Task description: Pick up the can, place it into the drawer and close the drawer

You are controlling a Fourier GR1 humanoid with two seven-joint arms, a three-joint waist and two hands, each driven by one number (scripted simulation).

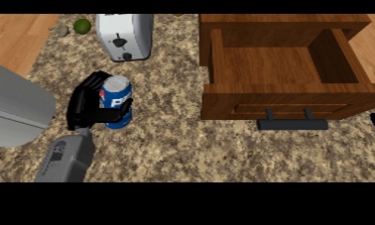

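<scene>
1. The can (117, 102), blue with white lettering, is seen standing upright on the speckled table (176, 144), its long axis vertical, well to the left of the open wooden drawer (282, 65).

2. The left hand (92, 105) is shown wrapped round the can: the fingers (93, 83) are curled behind it on its left side and the thumb is closed across its lower front, so the can is held rather than merely touched. Whether its base has left the table cannot be told.

3. The right hand is hardly in view; only a dark sliver shows at the right edge, and its state cannot be told.

4. The drawer is pictured pulled out, its cavity bare, with the dark handle (291, 122) facing the robot on its front panel.

5. The deciding relation is judged to be this: the can sits directly within the left hand's grasp, while the drawer lies to the right and slightly farther away, so the coming move is expected to be a lift followed by a carry rightward over the drawer's near-left wall.

6. A toaster (124, 35) stands behind the can, and a green fruit (82, 26) lies beside it, both off the expected path.
</scene>
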